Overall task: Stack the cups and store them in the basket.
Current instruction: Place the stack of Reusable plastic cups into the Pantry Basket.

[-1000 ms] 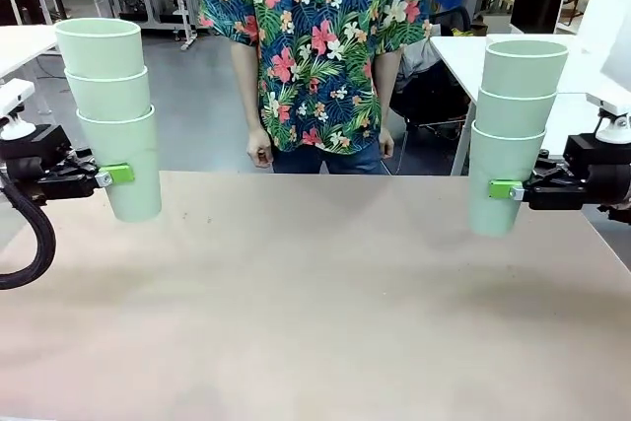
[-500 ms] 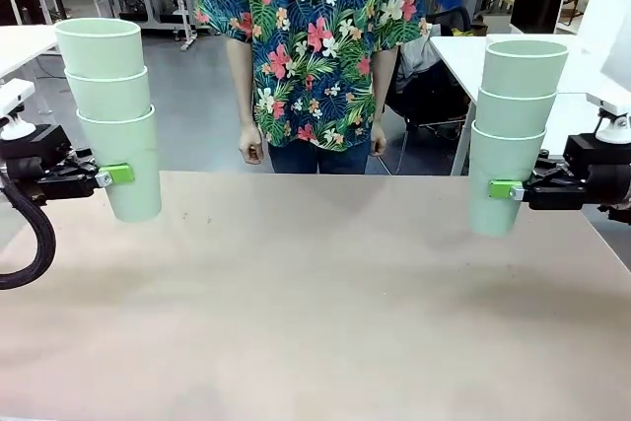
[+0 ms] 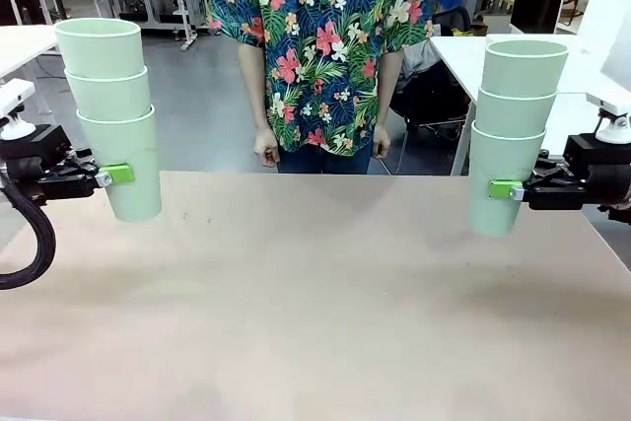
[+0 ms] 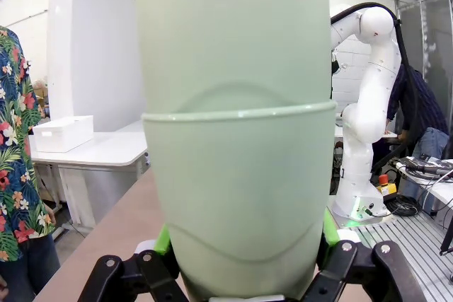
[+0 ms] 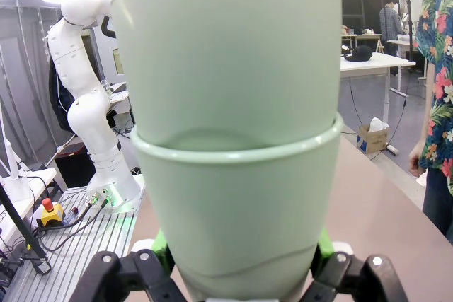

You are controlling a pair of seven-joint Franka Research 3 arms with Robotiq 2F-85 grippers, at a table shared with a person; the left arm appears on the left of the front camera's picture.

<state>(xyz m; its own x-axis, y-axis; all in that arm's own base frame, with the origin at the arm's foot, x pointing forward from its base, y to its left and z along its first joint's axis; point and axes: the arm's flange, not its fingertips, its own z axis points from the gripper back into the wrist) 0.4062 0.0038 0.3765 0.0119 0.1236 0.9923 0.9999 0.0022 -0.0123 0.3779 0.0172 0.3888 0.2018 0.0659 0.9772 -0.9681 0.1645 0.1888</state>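
cups (image 3: 108,115) pale mint, two upright three-high stacks

Between your left jaws sits the left stack (image 3: 116,115) of three cups, upright and gripped at the lowest cup. The two nested cups rise above the jaws, and the base hangs below them, off the counter (image 3: 315,293), over its left side. Between your right jaws the right stack (image 3: 513,135) stands the same way over the right side. The stacks are well apart. Beyond both jaws, behind the counter's far edge, a person (image 3: 315,46) stands between the two stacks.
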